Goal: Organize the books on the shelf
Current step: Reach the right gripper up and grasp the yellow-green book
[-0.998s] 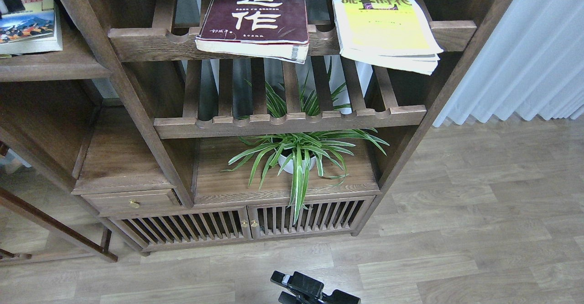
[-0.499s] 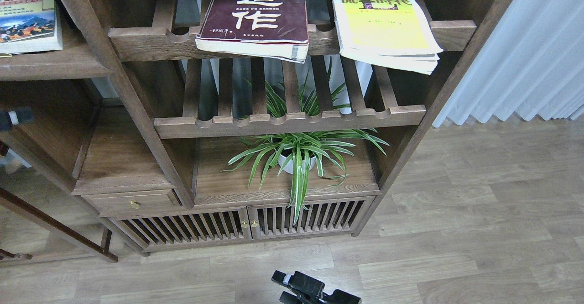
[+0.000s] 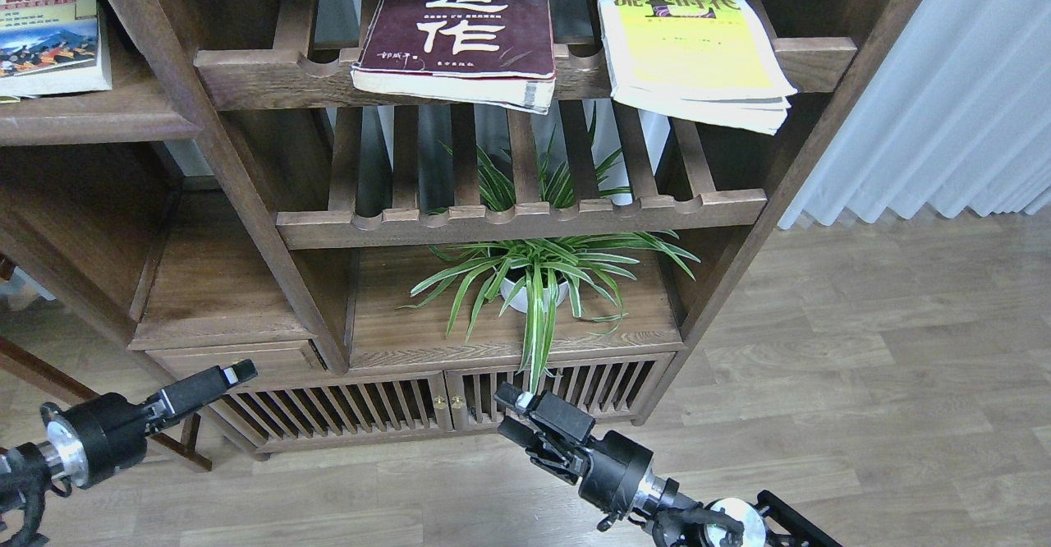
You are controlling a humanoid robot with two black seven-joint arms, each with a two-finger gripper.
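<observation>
The tall wooden unit (image 3: pixel 271 227) is filling most of the frame, its dark-brown grain showing matte and hard. The shelf (image 3: pixel 90 120), a solid flat board with a rounded front edge, is sitting at upper left and carrying the small book (image 3: pixel 49 29). The maroon book (image 3: pixel 464 25) and the yellow-green book (image 3: pixel 690 42) are lying flat on the slatted rack (image 3: pixel 279 79) at upper centre, both overhanging its scalloped rail. The maroon one is looking thick and probably heavy; the overhanging edge is offering a pinch point. The yellow-green one is looking thin and likely to flex. The left gripper (image 3: pixel 209 384) and right gripper (image 3: pixel 513 414) are sitting low and holding nothing; whether their fingers are parted cannot be told.
</observation>
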